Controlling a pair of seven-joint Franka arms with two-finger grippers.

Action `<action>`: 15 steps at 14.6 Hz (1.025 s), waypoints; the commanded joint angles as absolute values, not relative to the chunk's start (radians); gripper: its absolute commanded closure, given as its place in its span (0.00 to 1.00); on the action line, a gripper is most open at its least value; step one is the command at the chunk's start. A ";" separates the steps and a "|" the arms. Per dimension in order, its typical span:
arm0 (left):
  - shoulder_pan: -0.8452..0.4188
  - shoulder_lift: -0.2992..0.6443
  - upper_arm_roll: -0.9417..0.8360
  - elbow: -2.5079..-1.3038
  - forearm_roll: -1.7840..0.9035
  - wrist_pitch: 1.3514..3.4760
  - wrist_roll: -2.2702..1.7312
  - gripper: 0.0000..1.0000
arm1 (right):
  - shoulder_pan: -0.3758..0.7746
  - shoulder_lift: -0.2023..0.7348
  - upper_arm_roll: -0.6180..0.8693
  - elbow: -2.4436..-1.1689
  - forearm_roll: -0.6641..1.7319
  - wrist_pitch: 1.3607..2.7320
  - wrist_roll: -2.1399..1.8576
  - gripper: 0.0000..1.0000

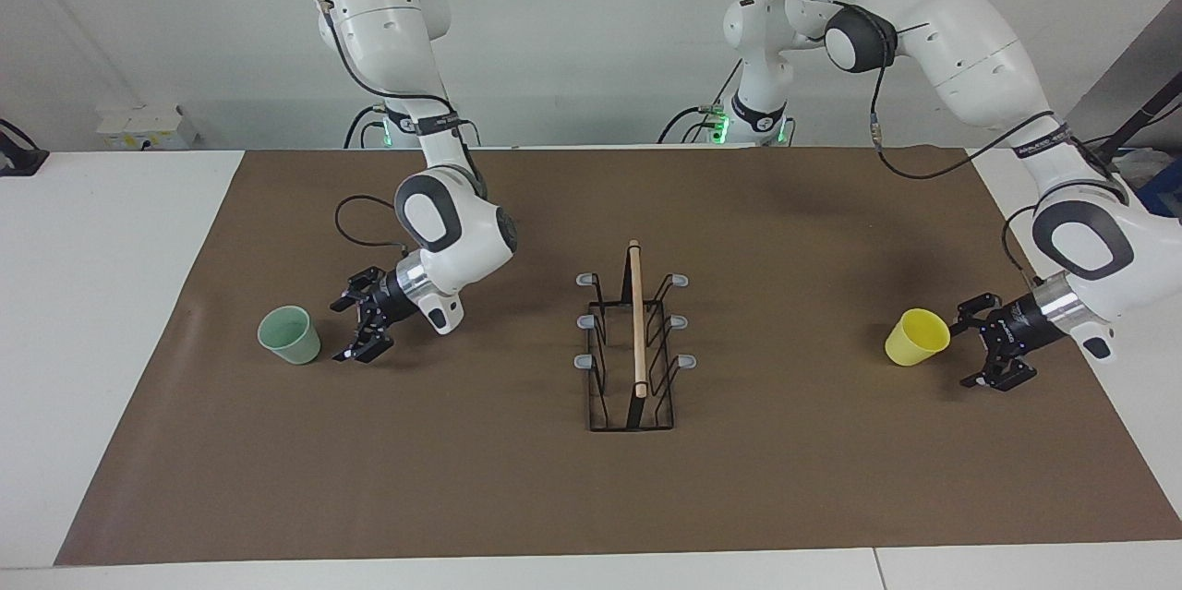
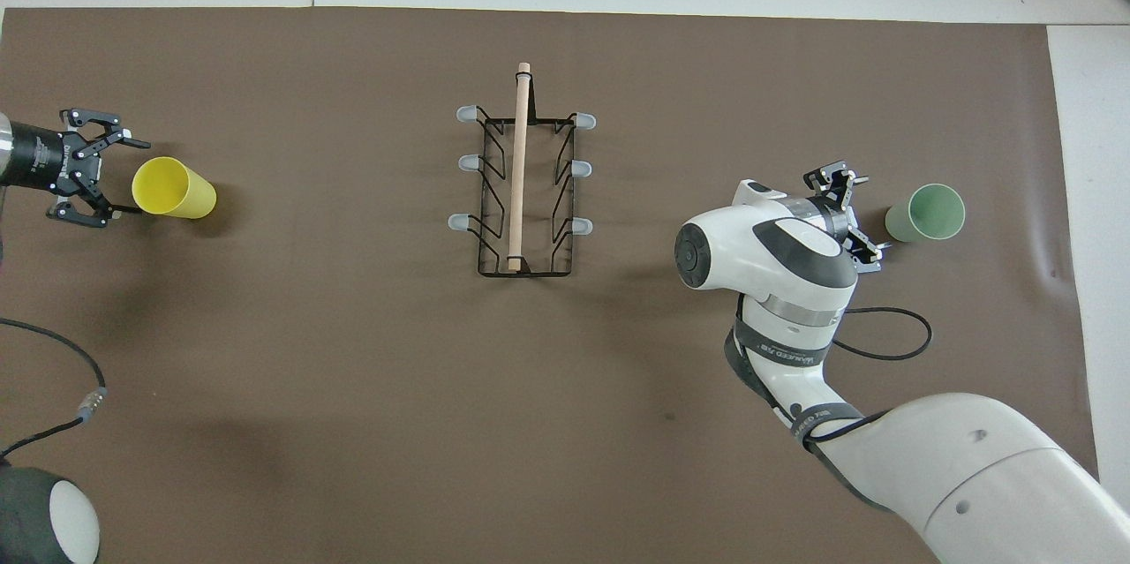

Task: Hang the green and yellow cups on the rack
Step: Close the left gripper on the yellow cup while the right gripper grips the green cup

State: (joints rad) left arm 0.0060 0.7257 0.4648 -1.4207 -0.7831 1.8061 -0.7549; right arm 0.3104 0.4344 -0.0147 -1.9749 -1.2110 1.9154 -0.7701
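We are seeing the green cup (image 1: 290, 335) standing upright near the right arm's edge of the brown mat (image 1: 517, 488), the right gripper (image 1: 362, 324) spread just beside it. The rack (image 1: 633, 345) is sitting mid-mat. The yellow cup (image 1: 917, 337) is standing upright near the left arm's edge, the left gripper (image 1: 990, 347) gaping beside it

Bright, even overhead light, soft faint shadows, sharp focus throughout.

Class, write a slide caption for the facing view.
Open left gripper beside yellow cup, open right gripper beside green cup; rack empty.
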 commanded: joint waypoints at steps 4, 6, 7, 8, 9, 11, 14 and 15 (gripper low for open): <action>-0.018 0.574 0.502 -1.721 -0.977 1.815 -0.811 0.00 | 0.293 0.442 -0.015 -2.045 -1.360 1.950 -0.726 0.00; -0.009 0.522 0.500 -1.821 -1.050 1.822 -0.810 0.00 | 0.281 0.440 -0.017 -2.048 -1.384 1.951 -0.724 0.00; -0.020 0.522 0.503 -1.838 -1.105 1.831 -0.810 0.00 | 0.273 0.440 -0.017 -2.055 -1.390 1.954 -0.724 0.00; -0.021 0.519 0.503 -1.859 -1.132 1.857 -0.811 0.00 | 0.267 0.439 -0.015 -2.065 -1.408 1.954 -0.716 0.00; -0.021 0.511 0.500 -1.874 -1.164 1.877 -0.815 0.00 | 0.256 0.437 -0.015 -2.075 -1.420 1.954 -0.692 0.00; -0.037 0.511 0.502 -1.891 -1.218 1.910 -0.819 0.00 | 0.238 0.433 -0.015 -2.098 -1.442 1.956 -0.640 0.00; -0.044 0.511 0.500 -1.901 -1.245 1.934 -0.828 0.00 | 0.229 0.430 -0.015 -2.114 -1.460 1.957 -0.606 0.00; -0.057 0.514 0.500 -1.899 -1.274 1.966 -0.839 0.00 | 0.229 0.430 -0.015 -2.115 -1.463 1.957 -0.604 0.00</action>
State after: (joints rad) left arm -0.0248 0.5476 0.4909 -1.8549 -1.2275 1.9081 -0.8151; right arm 0.2403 0.4477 -0.0221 -2.0872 -1.4206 1.9389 -0.6354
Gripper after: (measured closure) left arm 0.000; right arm 0.000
